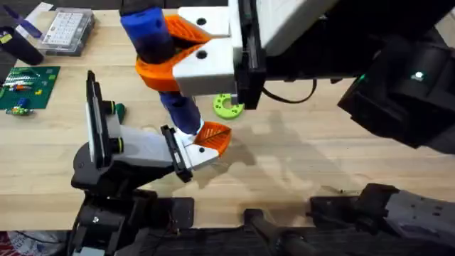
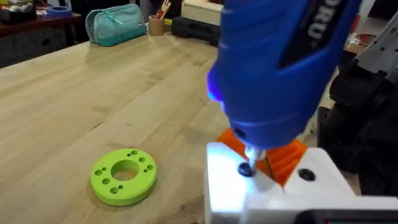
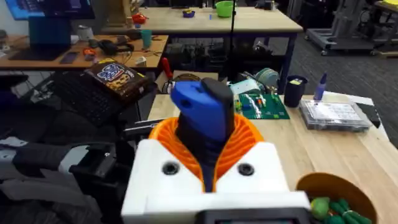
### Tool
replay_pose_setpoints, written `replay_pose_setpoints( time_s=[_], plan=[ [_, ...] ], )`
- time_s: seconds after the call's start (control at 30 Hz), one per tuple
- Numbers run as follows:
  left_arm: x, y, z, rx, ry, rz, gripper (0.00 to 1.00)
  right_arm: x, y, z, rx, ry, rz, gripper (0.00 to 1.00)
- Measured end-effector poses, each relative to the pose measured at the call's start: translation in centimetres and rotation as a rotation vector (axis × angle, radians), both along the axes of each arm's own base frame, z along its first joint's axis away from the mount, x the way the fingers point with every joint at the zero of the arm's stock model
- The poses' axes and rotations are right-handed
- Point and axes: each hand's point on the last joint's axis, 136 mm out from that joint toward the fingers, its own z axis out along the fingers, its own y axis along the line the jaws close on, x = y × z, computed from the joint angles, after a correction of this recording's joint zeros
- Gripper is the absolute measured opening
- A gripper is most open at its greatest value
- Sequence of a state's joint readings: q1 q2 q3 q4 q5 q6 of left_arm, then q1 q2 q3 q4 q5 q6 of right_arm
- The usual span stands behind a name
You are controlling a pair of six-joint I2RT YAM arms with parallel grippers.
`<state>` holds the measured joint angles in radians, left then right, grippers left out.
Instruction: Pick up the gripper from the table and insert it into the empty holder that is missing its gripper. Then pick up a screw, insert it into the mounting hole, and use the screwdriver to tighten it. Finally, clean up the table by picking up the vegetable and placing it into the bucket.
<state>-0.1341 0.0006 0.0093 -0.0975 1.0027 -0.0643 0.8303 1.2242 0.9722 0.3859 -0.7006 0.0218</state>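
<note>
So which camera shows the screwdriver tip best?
The left wrist view: the screwdriver stands close, its thin metal tip meeting a dark hole in the white block. Overhead shows the blue body running down behind the pincer. The right wrist view shows its blue rear end.

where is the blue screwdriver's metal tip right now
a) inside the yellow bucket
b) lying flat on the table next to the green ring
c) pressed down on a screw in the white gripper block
c: in the left wrist view the screwdriver stands upright with its tip on a dark screw in the white gripper block, apart from the green ring.
</note>
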Motion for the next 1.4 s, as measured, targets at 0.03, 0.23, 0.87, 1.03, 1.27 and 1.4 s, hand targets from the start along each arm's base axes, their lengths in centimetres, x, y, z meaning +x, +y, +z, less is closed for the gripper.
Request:
replay_pose_setpoints(
  time_s=[0.03,0.23,0.87,1.03,1.27,1.4],
  plan=[
    [0.0,0.0,0.0,0.0,0.0,0.0,0.019,0.0,0.0,0.01,0.0,0.0,0.0,0.044],
    [0.0,0.0,0.0,0.0,0.0,0.0,0.019,0.0,0.0,-0.08,-0.003,-0.001,0.0,0.044],
    [-0.04,-0.02,-0.01,-0.002,0.005,-0.003,0.019,0.38,0.39,-0.69,-0.012,0.004,-0.001,0.044],
    [-0.04,-0.02,-0.01,-0.002,0.005,-0.002,0.019,0.37,0.4,-0.7,-0.013,0.004,0.0,0.044],
    [-0.04,-0.02,-0.01,-0.002,0.005,-0.002,0.019,0.38,0.39,-0.75,-0.015,0.006,-0.001,0.044],
    [-0.05,-0.02,-0.01,-0.002,0.005,-0.003,0.019,0.38,0.39,-0.78,-0.016,0.007,-0.001,0.044]
  ],
)
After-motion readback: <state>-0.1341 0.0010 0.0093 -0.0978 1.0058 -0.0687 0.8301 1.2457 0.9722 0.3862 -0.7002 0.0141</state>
